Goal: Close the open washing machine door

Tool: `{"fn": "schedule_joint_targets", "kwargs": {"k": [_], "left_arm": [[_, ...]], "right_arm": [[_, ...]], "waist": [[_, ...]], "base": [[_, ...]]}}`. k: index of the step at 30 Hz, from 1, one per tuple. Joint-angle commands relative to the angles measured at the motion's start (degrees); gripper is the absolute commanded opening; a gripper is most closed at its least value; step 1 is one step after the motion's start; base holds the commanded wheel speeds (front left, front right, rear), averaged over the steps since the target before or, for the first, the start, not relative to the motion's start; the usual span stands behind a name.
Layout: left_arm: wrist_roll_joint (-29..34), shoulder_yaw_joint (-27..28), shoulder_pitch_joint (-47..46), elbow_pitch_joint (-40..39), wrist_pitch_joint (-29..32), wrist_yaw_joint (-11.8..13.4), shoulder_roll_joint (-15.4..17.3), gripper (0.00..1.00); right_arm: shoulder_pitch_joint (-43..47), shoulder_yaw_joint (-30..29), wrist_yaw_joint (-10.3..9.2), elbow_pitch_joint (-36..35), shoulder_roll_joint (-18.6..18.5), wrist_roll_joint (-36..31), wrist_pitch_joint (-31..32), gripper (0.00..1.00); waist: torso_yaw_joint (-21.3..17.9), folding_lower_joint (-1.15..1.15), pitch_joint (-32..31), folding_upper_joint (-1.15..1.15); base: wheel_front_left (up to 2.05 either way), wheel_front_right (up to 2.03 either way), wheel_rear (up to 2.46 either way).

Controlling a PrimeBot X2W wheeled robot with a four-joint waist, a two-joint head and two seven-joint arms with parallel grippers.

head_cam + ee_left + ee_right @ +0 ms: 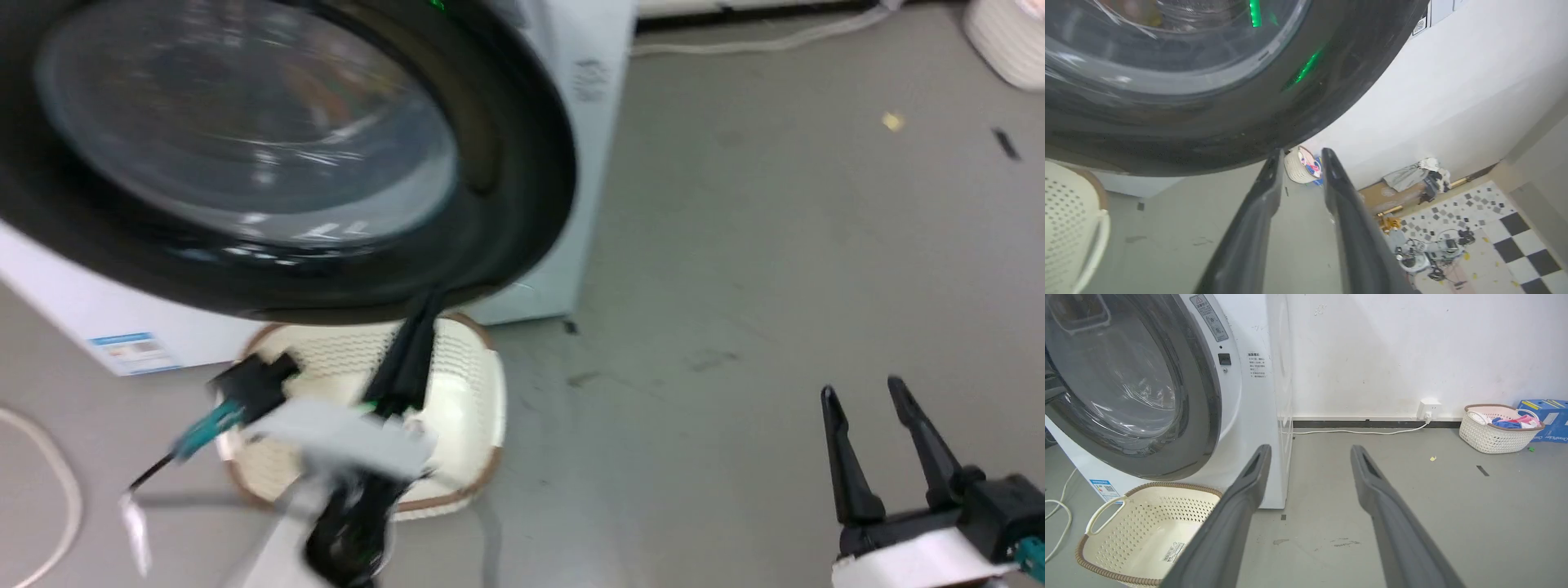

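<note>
The washing machine door (506, 163), a wide glossy black rim around a bulging glass centre, stands open, out from the white machine front (1249, 396). My left gripper (431, 298) reaches up over the basket to the door's lower rim (1208, 134), its fingers a narrow gap apart with nothing between them. In the left wrist view the left gripper (1302, 152) has its tips right at the rim's edge; contact cannot be told. My right gripper (861, 390) hangs open over bare floor at the lower right. From the right gripper (1310, 447) the door (1204, 416) lies ahead and to the left.
A cream perforated laundry basket (457, 392) stands on the floor right under the door, below my left arm. A second basket with clothes (1498, 428) and a blue box (1545, 416) sit by the far wall. A white cable (49, 474) loops at the left. Grey floor stretches to the right.
</note>
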Motion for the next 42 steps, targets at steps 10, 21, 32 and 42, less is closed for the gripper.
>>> {"fn": "schedule_joint_targets", "kwargs": {"k": [10,21,32,42], "left_arm": [[54.7,15.6,20.6,-14.4,-1.6,8.8,-0.6,1.0],[63.8,15.9,26.2,-11.5,-1.6,13.5,-1.8,1.0],[64.7,15.7,21.9,-12.7,-1.6,13.1,-4.8,1.0],[66.2,14.1,17.3,-13.9,-1.6,12.8,-7.0,1.0]], "right_arm": [[5.3,1.5,-0.03,-1.1,0.1,-2.0,-0.3,1.0],[5.8,4.9,-0.03,0.1,-0.4,-0.9,0.1,0.0],[-8.7,17.9,-0.03,-1.1,-13.2,4.2,4.0,0.0],[-31.0,27.9,-0.03,6.4,-28.6,15.9,7.9,0.0]], "waist": [[14.4,0.01,-8.6,0.0],[18.2,0.01,-6.9,0.0],[23.1,0.01,1.7,0.0],[27.6,0.01,9.9,0.0]], "base": [[0.0,0.0,0.0],[0.0,0.0,0.0],[0.0,0.0,0.0],[0.0,0.0,0.0]]}}
